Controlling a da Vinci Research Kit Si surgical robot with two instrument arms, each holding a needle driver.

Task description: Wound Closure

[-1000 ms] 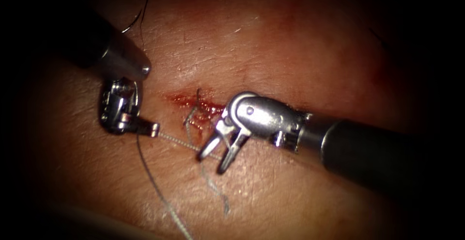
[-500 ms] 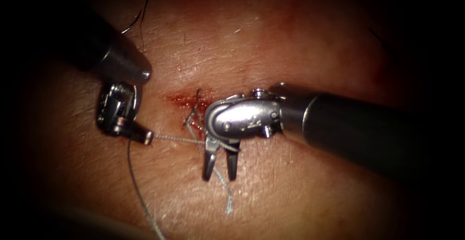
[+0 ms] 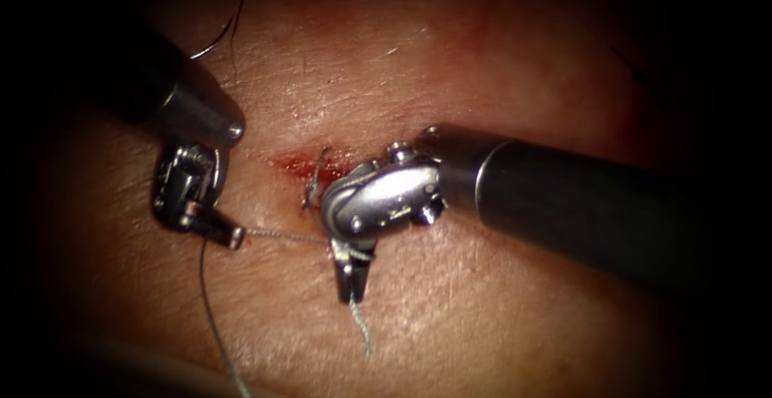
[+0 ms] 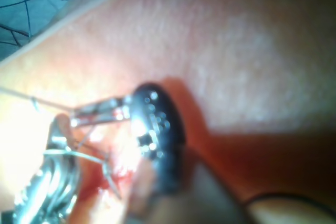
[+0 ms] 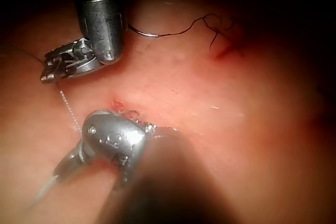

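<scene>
The cut (image 3: 310, 165) in the tissue (image 3: 482, 68) is stained with red fluid. My left tool (image 3: 232, 237), on the cut's left, is shut on the thread (image 3: 281, 237), which runs taut to my right tool. The right tool (image 3: 351, 292) points down just below the cut. Thread is wound round its jaws, which are shut on the short thread tail (image 3: 362, 330). The right wrist view has the right tool (image 5: 62, 170), the left tool (image 5: 48, 77) and the strand (image 5: 68, 107) between them. The curved needle (image 5: 143, 32) lies free on the tissue beyond the left tool; neither tool holds it.
A long strand of thread (image 3: 211, 317) trails down from the left jaws across the tissue. Dark thread (image 5: 202, 22) from the needle leads to a second red spot (image 5: 223, 51). The left wrist view shows a blue drape (image 4: 31, 3) past the tissue edge.
The right tool has swung leftward over the cut, its jaws turning downward and going from open to shut on the thread tail. The left tool drifted slightly left.
</scene>
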